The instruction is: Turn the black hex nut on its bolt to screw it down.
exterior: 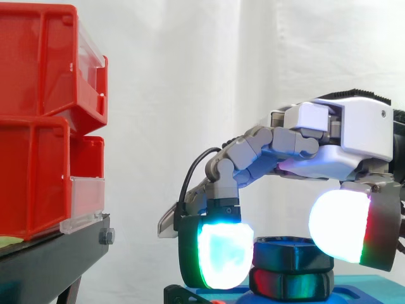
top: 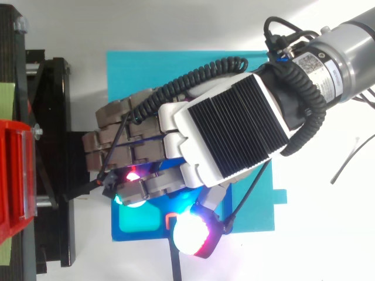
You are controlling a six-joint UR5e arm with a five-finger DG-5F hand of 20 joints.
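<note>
The black hex nut (exterior: 290,252) stands on its bolt over a second dark hex piece (exterior: 291,283), on a blue base plate (exterior: 364,288). My hand (exterior: 354,133) reaches in from the right and arches over the nut with its fingers curled down. A cyan-green fingertip pad (exterior: 221,253) sits against the nut's left side. The white and red thumb pad (exterior: 342,225) overlaps its right upper edge. In the top view the hand (top: 228,129) covers the nut, above the blue plate (top: 135,76).
Red bins (exterior: 38,69) are stacked on a black stand (exterior: 50,259) at the left, close to the curled fingers. The stand (top: 53,117) runs along the left edge of the blue plate. White table lies to the right.
</note>
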